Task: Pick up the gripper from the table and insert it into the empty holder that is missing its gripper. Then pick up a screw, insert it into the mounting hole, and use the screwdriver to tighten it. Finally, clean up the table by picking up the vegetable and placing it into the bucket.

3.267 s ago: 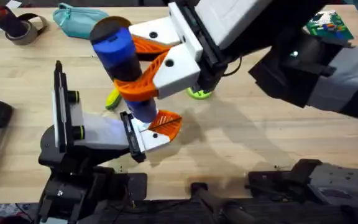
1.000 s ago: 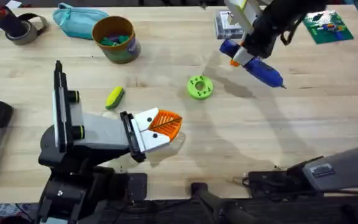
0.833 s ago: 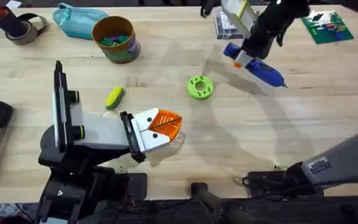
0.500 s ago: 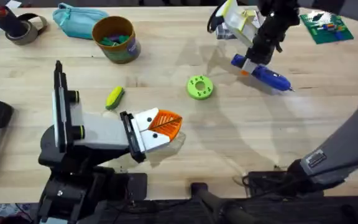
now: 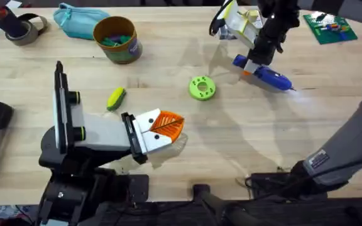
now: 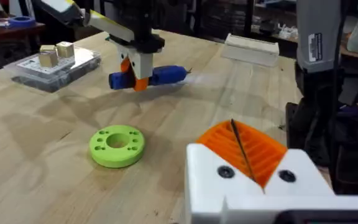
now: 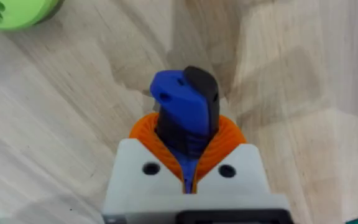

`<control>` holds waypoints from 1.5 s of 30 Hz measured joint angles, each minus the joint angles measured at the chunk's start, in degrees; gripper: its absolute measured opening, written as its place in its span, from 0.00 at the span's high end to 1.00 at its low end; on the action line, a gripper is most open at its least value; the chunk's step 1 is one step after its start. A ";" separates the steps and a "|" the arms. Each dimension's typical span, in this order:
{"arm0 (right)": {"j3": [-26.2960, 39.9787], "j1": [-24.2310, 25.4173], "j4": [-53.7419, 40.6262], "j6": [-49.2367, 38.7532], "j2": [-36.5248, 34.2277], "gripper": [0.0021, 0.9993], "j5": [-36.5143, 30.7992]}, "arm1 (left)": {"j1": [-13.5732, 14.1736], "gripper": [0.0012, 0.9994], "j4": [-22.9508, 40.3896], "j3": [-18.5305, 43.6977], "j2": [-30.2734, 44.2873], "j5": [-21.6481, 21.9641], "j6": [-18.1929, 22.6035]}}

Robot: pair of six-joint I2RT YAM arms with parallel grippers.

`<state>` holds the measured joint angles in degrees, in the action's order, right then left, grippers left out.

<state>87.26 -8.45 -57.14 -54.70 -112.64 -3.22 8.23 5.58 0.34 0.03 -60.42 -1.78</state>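
Now right pincer point(image 7: 188, 177) grips screwdriver point(image 5: 266, 73), on table point(image 5: 231, 138).

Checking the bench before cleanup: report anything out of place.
The vegetable lies loose on the table, not in the bucket. The right claw grips the screwdriver low over the table.

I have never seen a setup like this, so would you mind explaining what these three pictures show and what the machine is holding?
Two robot arms work at a wooden table. One picture looks down from above; the other two come from cameras on each wrist. The right end effector, white with orange pads, is shut on a blue screwdriver, low over the far side of the table; its wrist camera looks straight down at that tool. The left end effector rests shut and empty near the front. Also on the table: a green disc, a small yellow-green vegetable, a mustard bucket and a teal pouch.
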 joint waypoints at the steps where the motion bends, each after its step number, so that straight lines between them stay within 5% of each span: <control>1: 0.00 0.00 0.19 0.00 0.00 0.96 0.00 | 0.00 0.98 0.00 0.00 0.00 0.02 0.00; 11: 0.00 0.00 0.32 -0.01 -2.42 0.96 0.02 | 0.00 0.98 0.00 0.00 0.00 0.02 0.00; 13: 0.00 0.00 0.05 0.04 -2.71 0.70 -0.06 | 0.00 0.98 0.00 0.00 0.00 0.02 0.00; 14: 0.05 0.00 0.01 -0.02 -2.69 0.26 -0.40 | 0.00 0.98 0.00 0.00 0.00 0.00 0.00; 16: 0.07 0.00 -0.18 -0.33 -2.71 0.03 -0.42 | 0.00 0.98 0.00 -0.02 0.00 0.00 0.00; 24: 0.13 -0.03 -3.25 -0.42 -0.90 0.01 -0.41 | 0.00 0.98 0.00 0.00 0.00 0.00 0.00; 34: 1.08 -0.37 -4.83 5.41 15.58 0.00 1.48 | 0.00 1.00 -0.08 -0.02 0.00 0.04 0.00; 36: 1.25 -0.37 -4.92 8.28 19.06 0.00 2.62 | 0.00 0.83 -0.46 -0.02 0.00 0.45 0.17; 41: 1.44 -0.37 -5.01 13.10 25.21 0.00 5.96 | 0.00 0.06 -0.61 -0.02 0.00 1.96 -0.20; 45: 1.46 -0.37 -5.07 15.04 28.28 0.00 7.92 | 0.00 0.01 -0.68 -0.02 0.00 2.51 -0.20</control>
<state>88.73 -8.82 -62.22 -39.66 -84.36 4.70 8.23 4.91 0.32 0.03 -57.91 -1.98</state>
